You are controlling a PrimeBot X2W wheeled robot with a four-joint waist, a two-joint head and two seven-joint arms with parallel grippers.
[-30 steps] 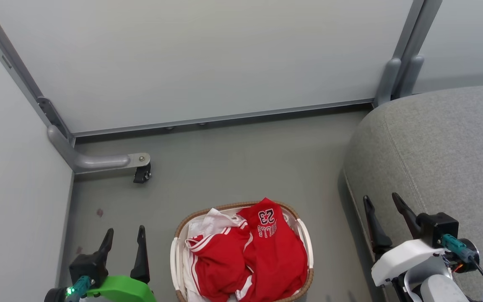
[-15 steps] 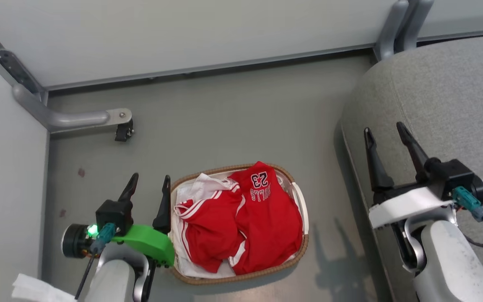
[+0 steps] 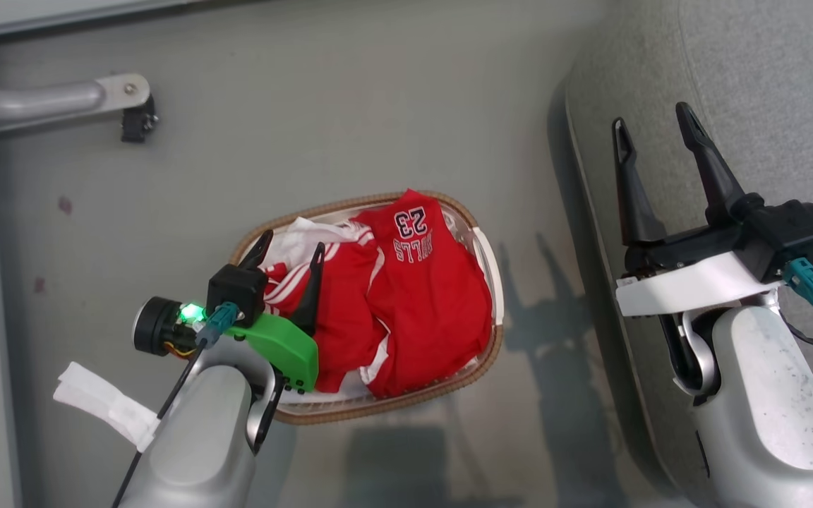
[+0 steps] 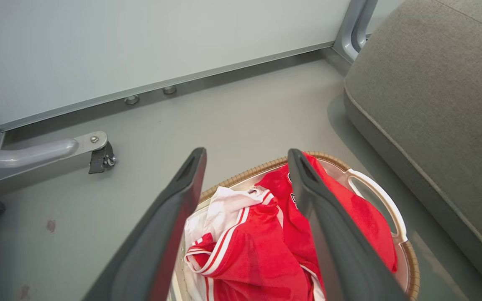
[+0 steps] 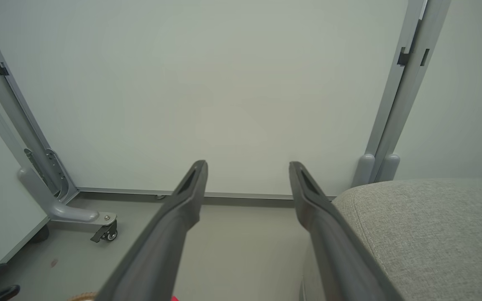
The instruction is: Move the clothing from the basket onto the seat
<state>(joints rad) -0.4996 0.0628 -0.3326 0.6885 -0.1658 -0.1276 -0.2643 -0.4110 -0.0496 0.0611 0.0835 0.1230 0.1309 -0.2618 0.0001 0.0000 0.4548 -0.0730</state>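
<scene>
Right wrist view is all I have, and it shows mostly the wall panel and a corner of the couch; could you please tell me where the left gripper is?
Observer: In the head view the left gripper is over the left end of the basket, above the clothing.
Operator: Thank you. Is it holding any fabric?
Observer: No. In the left wrist view its fingers are spread apart with nothing pinched between them.
Operator: Which garment lies on top?
Observer: The red jersey marked 23 covers the right half of the basket, and a red piece with white stripes is bunched under the left gripper.
</scene>
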